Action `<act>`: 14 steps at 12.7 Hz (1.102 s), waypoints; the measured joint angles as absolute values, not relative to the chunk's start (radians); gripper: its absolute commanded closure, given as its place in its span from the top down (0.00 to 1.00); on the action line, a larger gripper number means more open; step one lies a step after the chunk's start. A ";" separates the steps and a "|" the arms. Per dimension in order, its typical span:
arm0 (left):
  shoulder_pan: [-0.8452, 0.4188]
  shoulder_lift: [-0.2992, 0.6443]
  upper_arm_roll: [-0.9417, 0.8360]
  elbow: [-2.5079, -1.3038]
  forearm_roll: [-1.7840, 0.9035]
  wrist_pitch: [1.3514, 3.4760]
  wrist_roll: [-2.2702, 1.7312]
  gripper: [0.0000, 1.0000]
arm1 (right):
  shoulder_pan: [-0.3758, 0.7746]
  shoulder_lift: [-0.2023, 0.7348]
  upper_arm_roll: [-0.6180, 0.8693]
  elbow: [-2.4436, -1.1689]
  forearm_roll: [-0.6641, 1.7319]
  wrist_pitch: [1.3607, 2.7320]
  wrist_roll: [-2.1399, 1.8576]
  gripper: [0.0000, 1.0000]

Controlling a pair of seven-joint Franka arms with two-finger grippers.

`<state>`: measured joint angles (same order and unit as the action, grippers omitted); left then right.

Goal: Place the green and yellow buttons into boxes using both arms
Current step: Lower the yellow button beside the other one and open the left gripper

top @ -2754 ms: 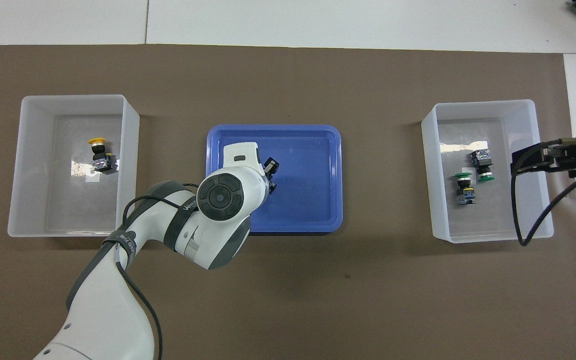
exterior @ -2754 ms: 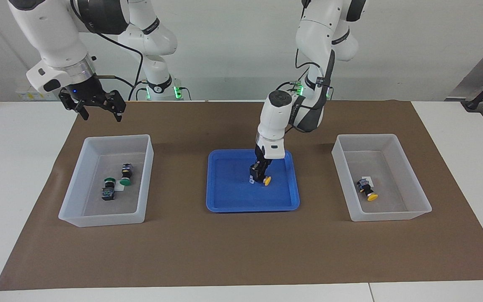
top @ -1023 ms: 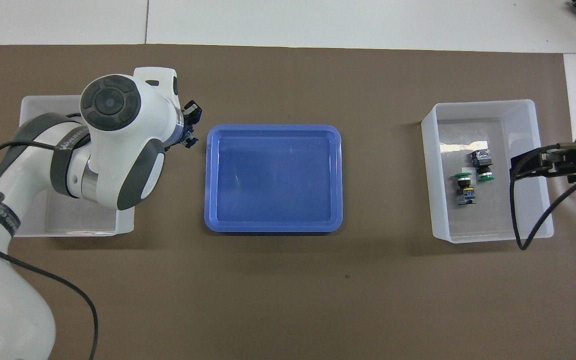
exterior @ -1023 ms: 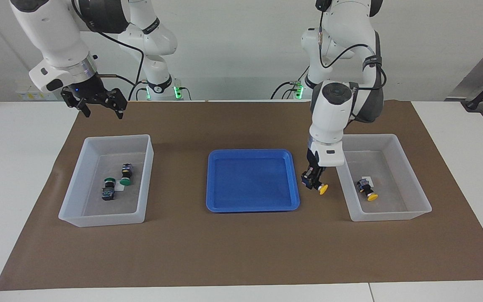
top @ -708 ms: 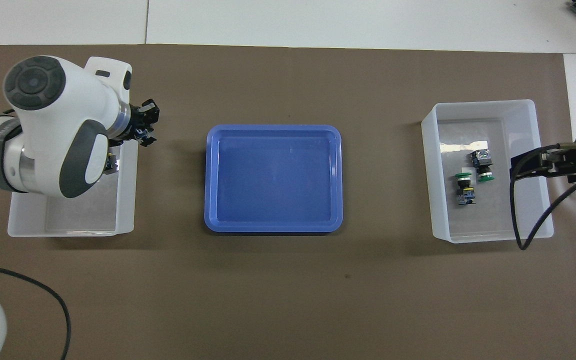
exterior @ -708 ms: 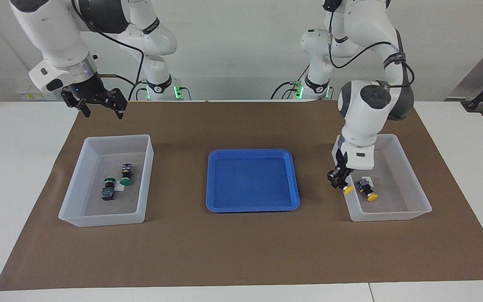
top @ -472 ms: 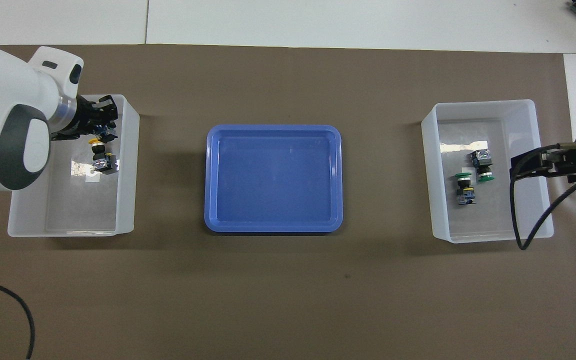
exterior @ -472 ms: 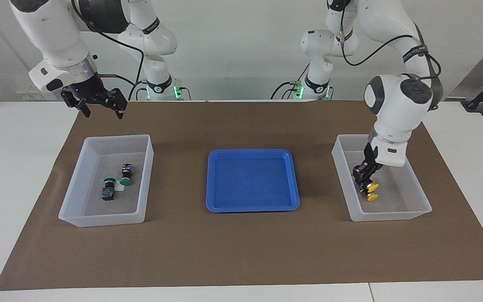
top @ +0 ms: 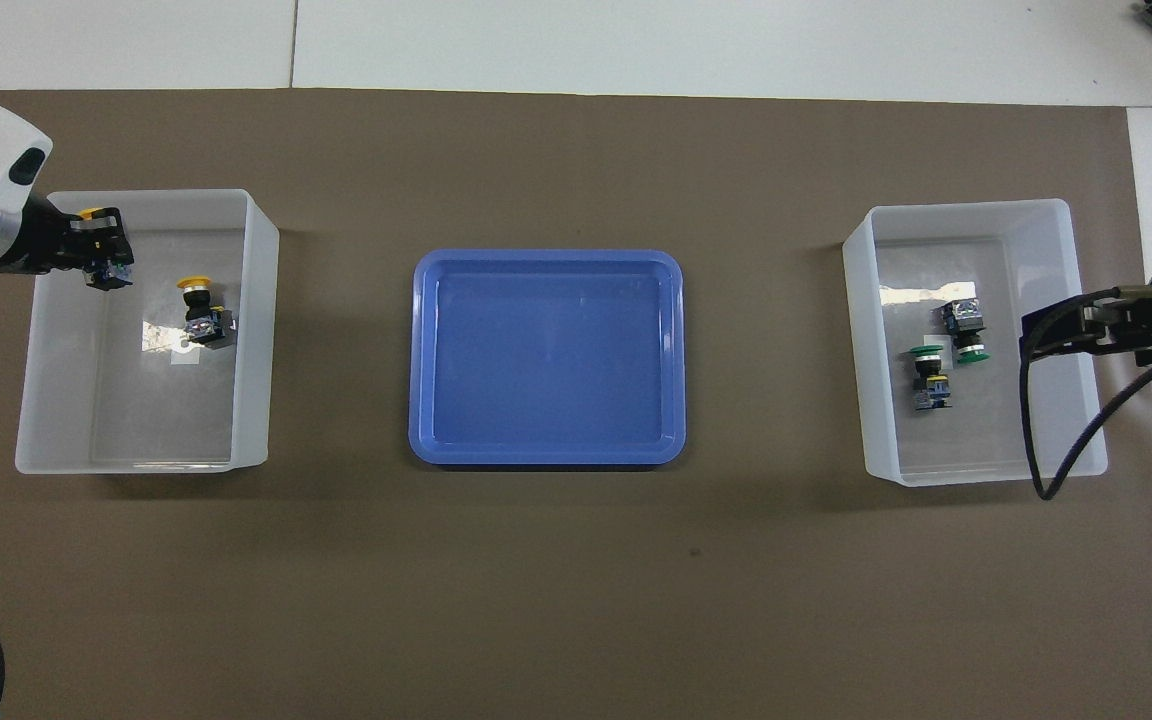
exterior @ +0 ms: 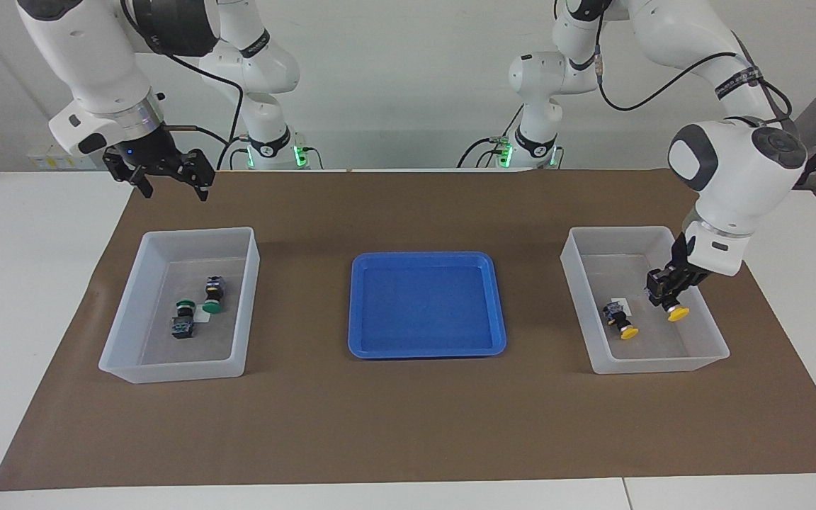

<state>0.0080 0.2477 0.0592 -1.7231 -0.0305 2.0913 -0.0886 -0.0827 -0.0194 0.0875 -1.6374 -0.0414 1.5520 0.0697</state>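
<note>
Left gripper [exterior: 670,297]: clamps yellow button [exterior: 677,313], angled down over box [exterior: 705,354]. Right gripper [exterior: 160,177]: spread, waiting aloft.

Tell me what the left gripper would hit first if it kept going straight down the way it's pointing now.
Most likely the bare floor of the box under it. The left gripper points down into it, shut on a yellow button; the other yellow button lies beside that line, though depth is hard to judge.

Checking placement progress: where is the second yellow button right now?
In the facing view, the second yellow button is clamped in the left gripper, over the box at the left arm's end, beside the yellow button lying in it.
</note>
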 measured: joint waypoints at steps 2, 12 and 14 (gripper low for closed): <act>0.030 0.249 0.059 -1.769 -0.031 2.140 -0.022 0.00 | -0.083 -0.019 0.088 -1.637 -0.041 1.552 0.070 1.00; 0.058 0.244 0.058 -2.043 -0.031 2.451 0.103 0.42 | -0.083 -0.019 0.088 -1.637 -0.041 1.552 0.070 1.00; 0.058 0.239 0.058 -2.043 -0.031 2.451 0.108 0.45 | -0.083 -0.020 0.088 -1.637 -0.041 1.552 0.070 1.00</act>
<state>0.0581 0.2389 0.0578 -2.0426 -0.0314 2.4513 0.1079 -0.0827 -0.0197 0.0875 -1.6374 -0.0414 1.5520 0.0697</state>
